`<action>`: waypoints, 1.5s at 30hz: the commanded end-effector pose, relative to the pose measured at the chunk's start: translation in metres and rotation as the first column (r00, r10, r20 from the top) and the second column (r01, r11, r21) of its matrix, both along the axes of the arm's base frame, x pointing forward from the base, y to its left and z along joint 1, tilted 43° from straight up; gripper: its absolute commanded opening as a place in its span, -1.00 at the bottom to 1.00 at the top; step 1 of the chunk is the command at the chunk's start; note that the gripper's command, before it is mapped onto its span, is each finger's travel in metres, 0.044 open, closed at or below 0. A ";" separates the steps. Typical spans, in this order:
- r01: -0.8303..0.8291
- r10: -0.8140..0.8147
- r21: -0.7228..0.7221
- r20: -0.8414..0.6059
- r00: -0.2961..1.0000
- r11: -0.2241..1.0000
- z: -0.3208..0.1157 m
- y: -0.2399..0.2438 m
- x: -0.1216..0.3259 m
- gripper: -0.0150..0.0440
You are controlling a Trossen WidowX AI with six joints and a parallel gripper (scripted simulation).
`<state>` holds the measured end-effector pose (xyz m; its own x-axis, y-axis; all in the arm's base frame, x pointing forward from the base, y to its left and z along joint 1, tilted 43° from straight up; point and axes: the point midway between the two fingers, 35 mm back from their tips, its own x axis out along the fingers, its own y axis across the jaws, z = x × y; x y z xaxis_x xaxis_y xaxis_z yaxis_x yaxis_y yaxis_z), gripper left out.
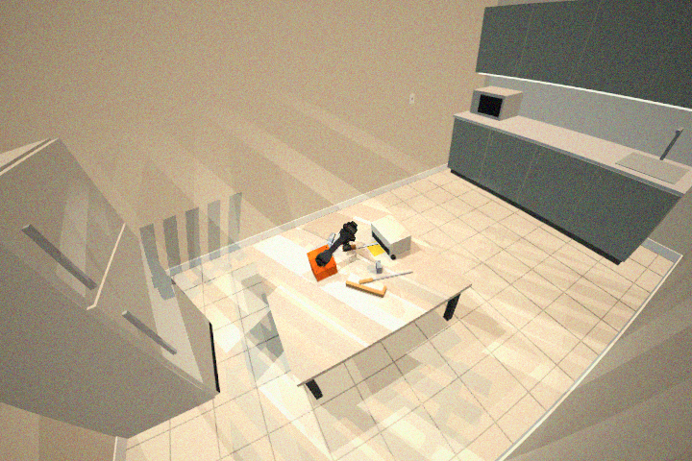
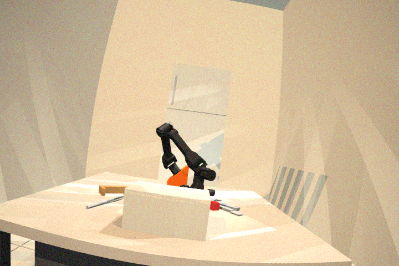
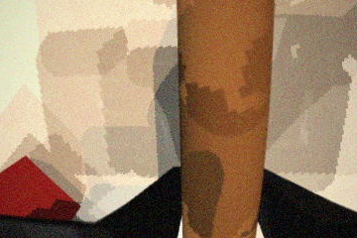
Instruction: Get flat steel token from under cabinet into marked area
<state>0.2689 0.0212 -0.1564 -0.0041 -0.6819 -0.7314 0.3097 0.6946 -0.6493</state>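
Note:
My gripper (image 1: 349,248) (image 3: 216,176) is shut on the wooden handle (image 3: 225,124) of a thin tool, a black finger on each side. The tool's grey shaft (image 1: 365,246) points towards the white cabinet (image 1: 394,236) (image 2: 165,214), beside the yellow marked area (image 1: 377,250) at its front. I cannot tell whether the tool touches the table. In the exterior view the cabinet hides the fingertips and marked area. The steel token is not visible in any view.
A red block (image 2: 214,205) (image 3: 30,188) and grey bars (image 2: 233,208) lie beside the gripper. A small grey block (image 1: 378,266), a second handled tool (image 1: 365,280) and an L-shaped wooden piece (image 1: 365,288) lie on the table. An orange block (image 1: 330,272) (image 2: 178,178) stands by the arm.

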 end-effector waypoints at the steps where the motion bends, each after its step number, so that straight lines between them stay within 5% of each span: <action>1: 0.001 -0.001 0.002 0.000 1.000 1.000 0.001 -0.001 0.008 -0.49; 45: 0.001 -0.001 0.001 0.002 1.000 1.000 0.014 -0.015 0.068 -0.49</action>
<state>0.3313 0.0076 -0.1437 -0.0026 -0.6827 -0.7307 0.3124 0.6936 -0.6491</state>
